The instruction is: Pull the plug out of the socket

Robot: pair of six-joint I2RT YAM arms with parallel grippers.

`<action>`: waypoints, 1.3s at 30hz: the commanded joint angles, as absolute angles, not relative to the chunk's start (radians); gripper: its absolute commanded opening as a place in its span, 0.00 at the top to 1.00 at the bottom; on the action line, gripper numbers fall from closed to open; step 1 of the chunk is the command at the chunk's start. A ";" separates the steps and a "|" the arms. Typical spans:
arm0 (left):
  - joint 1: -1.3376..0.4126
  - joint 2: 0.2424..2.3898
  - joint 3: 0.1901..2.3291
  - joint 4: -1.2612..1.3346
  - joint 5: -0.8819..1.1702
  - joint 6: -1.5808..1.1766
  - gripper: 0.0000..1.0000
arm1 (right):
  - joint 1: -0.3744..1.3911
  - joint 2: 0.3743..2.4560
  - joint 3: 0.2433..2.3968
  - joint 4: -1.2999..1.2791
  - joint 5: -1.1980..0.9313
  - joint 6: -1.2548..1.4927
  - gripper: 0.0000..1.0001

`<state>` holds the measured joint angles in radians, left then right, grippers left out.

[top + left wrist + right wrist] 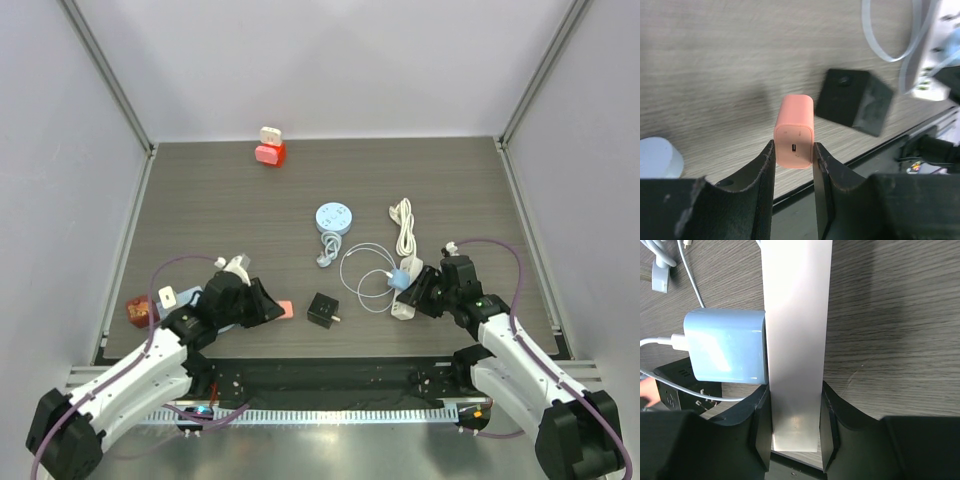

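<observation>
A white socket strip (408,292) lies at the right, with a light blue plug (400,277) and its white cable (360,268) plugged into its side. In the right wrist view the strip (796,315) runs straight up from my fingers, and the blue plug (725,346) sits on its left face. My right gripper (420,298) (795,432) is shut on the strip's near end. My left gripper (270,306) (794,156) is shut on the end of a pink charger plug (796,127), which sits low over the table (286,309).
A black cube adapter (322,311) (855,100) lies just right of the pink plug. A round blue socket (334,217) and a coiled white cord (404,228) lie mid-table. A red and white adapter (270,148) stands at the back. A white adapter (168,296) and a red object (138,310) lie at the left edge.
</observation>
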<state>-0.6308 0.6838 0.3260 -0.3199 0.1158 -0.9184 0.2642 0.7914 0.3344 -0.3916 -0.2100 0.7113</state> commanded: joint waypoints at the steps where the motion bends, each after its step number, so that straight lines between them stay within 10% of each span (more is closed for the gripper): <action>1: -0.632 0.742 0.276 -0.227 0.163 -0.950 0.91 | 0.261 0.784 0.370 -0.311 -0.230 0.706 0.99; 9: -0.630 0.738 0.336 -0.235 0.195 -0.871 0.38 | 0.261 0.785 0.359 -0.310 -0.236 0.707 0.97; 20: -0.638 0.876 0.616 -0.144 0.316 -0.747 0.30 | 0.261 0.814 0.360 -0.310 -0.261 0.673 0.95; 39: -0.928 1.724 1.320 -0.195 0.299 -0.624 0.30 | 0.262 0.802 0.359 -0.314 -0.333 0.661 0.94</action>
<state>-0.9138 1.6917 1.2472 -0.1772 0.2989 -0.6342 0.2642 0.8246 0.3344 -0.3744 -0.3012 0.6788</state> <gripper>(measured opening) 0.700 0.401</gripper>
